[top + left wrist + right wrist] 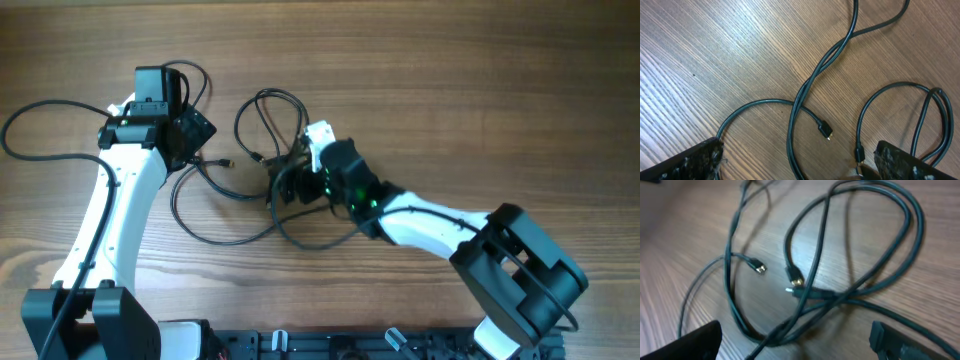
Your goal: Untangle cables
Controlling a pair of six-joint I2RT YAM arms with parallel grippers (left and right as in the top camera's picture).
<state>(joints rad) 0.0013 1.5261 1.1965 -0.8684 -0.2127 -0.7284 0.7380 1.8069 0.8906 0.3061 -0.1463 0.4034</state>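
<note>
Overhead: cables (270, 95) tangled on worktop (480, 90). Left gripper (198, 140) just left of cables; right gripper (285, 188) over their near loops.
Left wrist: left gripper (800, 162) spread wide, empty, above cables (805, 90); plug (826, 131) between fingers.
Right wrist: right gripper (790, 340) spread wide, empty, above crossed cables (840, 296).
</note>
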